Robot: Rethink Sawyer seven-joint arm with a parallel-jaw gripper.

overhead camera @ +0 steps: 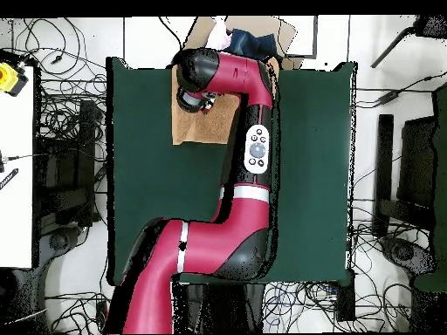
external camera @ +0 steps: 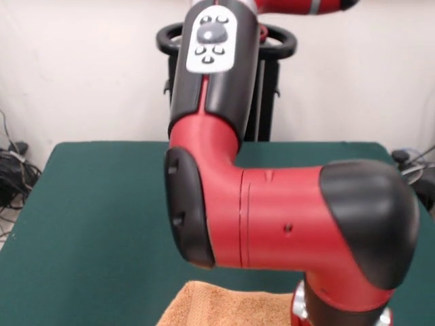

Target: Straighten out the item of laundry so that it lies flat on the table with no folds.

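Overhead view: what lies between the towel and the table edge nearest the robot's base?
Only bare green table on the towel's open side; the arm crosses above the rest. The overhead view shows this. The pincer is hidden.

The middle and right of the frame are filled by the red and black arm (external camera: 272, 210), which is bent at an elbow; a grey button panel (external camera: 211, 41) is seen on its upper link at top centre. The dark green table (external camera: 95, 217) is spread behind it. A corner of the orange-tan towel (external camera: 217, 305) is seen at the bottom edge, partly hidden by the arm. Cables (external camera: 13, 170) are seen at the left edge
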